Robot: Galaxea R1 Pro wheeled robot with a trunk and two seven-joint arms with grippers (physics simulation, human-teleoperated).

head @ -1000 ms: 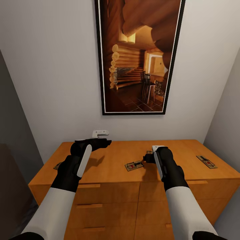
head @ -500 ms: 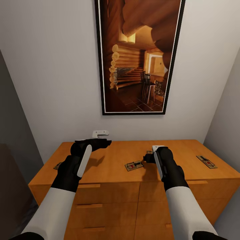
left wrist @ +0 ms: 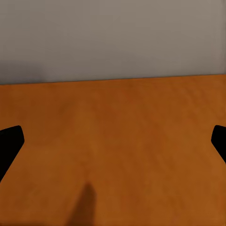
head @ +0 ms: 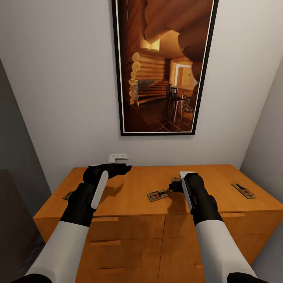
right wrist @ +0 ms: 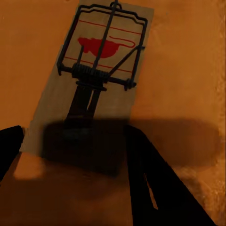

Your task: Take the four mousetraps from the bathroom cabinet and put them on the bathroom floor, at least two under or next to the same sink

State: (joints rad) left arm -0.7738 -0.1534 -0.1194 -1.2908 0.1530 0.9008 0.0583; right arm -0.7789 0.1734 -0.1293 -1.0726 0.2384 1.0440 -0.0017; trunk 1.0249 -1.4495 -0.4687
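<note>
On the cabinet (head: pixel 129 192) top, a mousetrap (right wrist: pixel 89 80) lies just ahead of the right claw (right wrist: pixel 75 155), lengthwise between its parted fingers. The left claw (head: pixel 118 169), also spread, hovers empty, farther off.

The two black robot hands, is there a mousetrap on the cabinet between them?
Yes. In the head view one mousetrap lies flat on the cabinet top, between the left gripper and the right gripper, nearer the right.

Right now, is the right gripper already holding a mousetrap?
No. In the right wrist view the mousetrap lies flat on the cabinet, ahead of the open right gripper.
</note>
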